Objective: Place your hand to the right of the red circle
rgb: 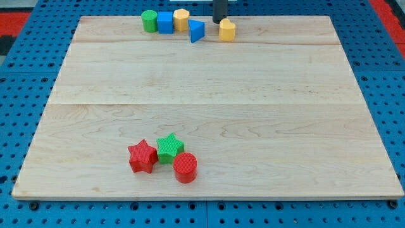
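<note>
The red circle block (185, 167) lies near the view's bottom, left of centre, on the wooden board (253, 114). It touches a green star (169, 148), and a red star (142, 156) sits just to their left. My tip (219, 23) is at the view's top edge, far from the red circle. It stands just above and left of a yellow block (227, 30) and right of a blue triangle (197, 30).
A row at the view's top holds a green cylinder (149, 21), a blue cube (165, 22) and a second yellow block (181, 19). The board lies on a blue pegboard (19, 76).
</note>
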You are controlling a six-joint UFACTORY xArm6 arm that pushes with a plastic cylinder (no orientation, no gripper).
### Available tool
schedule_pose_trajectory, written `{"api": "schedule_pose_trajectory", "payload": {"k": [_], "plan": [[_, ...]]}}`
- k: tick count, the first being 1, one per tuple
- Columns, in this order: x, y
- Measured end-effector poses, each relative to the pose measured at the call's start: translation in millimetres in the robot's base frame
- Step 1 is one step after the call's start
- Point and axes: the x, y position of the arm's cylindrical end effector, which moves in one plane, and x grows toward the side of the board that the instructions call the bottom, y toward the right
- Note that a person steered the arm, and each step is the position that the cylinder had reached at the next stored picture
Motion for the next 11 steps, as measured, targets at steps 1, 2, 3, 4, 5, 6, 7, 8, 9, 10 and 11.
{"api": "schedule_pose_trajectory", "payload": {"k": [1, 2, 3, 4, 5, 6, 7, 8, 9, 10, 11], "plan": [[-1, 53], [1, 108], [53, 114], [125, 79], [160, -11], [187, -117], [196, -202], [201, -189], [224, -83], [289, 13], [358, 68]]}}
